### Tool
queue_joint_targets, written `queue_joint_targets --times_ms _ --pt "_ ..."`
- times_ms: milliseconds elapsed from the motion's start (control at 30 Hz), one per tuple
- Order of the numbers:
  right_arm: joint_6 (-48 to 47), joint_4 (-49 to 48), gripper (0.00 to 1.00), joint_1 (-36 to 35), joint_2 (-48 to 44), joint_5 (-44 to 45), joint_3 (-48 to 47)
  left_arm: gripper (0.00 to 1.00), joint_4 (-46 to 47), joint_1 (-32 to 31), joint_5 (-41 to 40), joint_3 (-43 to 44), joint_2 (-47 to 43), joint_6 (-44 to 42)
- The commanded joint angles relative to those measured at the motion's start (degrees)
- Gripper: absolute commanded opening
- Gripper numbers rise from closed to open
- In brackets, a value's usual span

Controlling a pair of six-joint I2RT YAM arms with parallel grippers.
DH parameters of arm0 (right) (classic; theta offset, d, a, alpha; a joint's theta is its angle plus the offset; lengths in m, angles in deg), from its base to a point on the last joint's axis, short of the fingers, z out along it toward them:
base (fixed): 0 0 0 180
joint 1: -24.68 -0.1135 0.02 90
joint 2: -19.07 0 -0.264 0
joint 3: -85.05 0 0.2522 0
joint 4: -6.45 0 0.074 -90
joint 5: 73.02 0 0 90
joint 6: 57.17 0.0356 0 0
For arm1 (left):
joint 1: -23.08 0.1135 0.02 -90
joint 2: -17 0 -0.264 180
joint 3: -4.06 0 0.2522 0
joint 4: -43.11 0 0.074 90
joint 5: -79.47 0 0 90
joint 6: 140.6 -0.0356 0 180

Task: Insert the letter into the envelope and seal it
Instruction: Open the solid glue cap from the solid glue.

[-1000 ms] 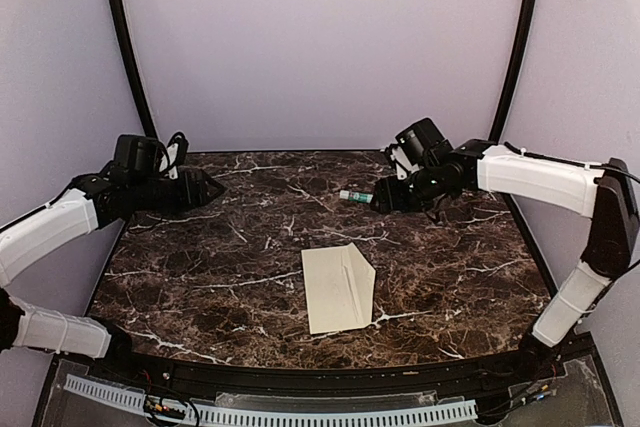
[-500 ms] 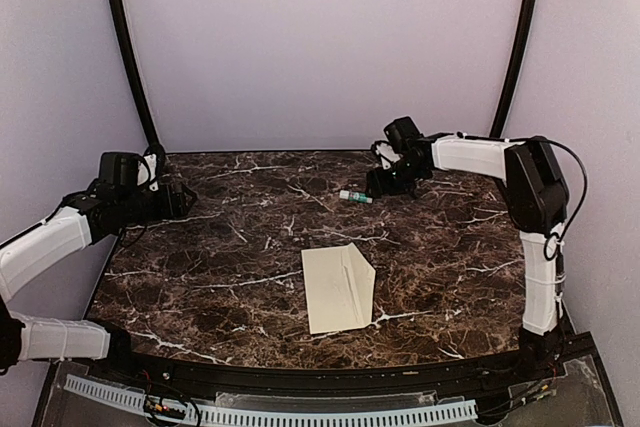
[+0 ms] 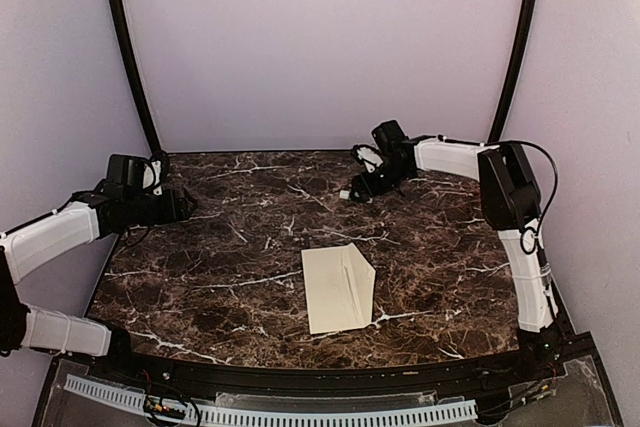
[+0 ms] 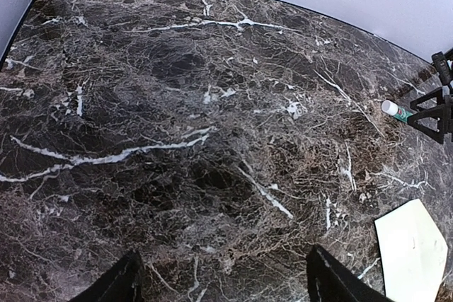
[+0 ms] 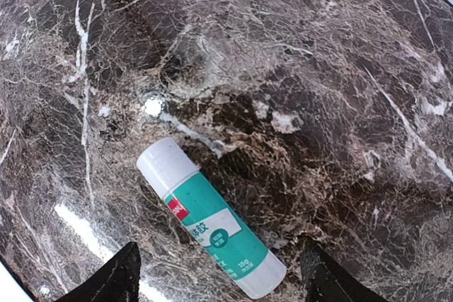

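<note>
Right claw: mine, spread, holding nothing, poised over the glue stick. The stick lies flat on the tabletop, cap at 10 o'clock, base at 4, slanting across my gap. Envelope: mid-tabletop, well apart at 6 o'clock. Left claw: spread, farther off.

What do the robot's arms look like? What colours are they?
The left arm and right arm are made of long white tube-shaped shells joined by chunky black joints. The left gripper and right gripper are black, each with two pointy fingers. Thin black cables loop out near the joints. I can't see any writing on them.
</note>
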Motion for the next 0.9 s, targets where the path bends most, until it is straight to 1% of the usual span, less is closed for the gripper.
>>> queue_joint_targets --times_ms 0,200,467,733,800,867 --pt "-4.0 0.5 0.74 -0.2 1.9 -1.7 -3.1 0.78 1.1 0.6 2.2 1.2 0.5 0.0" --pt "-5.0 1.8 0.71 -0.4 3.2 -0.7 -4.8 0.77 1.5 0.6 3.0 1.0 0.8 0.5" --pt "-6.9 3.1 0.65 -2.4 3.4 0.3 -3.5 0.77 1.0 0.7 3.5 1.1 0.9 0.1" --pt "-7.0 3.0 0.58 -4.2 3.8 1.8 -3.1 0.77 1.0 0.7 3.6 1.1 0.9 0.1" --pt "-7.0 3.1 0.55 -4.5 4.4 3.5 -3.2 0.76 1.0 0.7 3.7 1.2 1.0 0.2" --pt "-6.7 2.7 0.5 -5.0 4.7 5.5 -2.8 0.77 1.0 0.7 3.8 1.2 1.1 0.2"
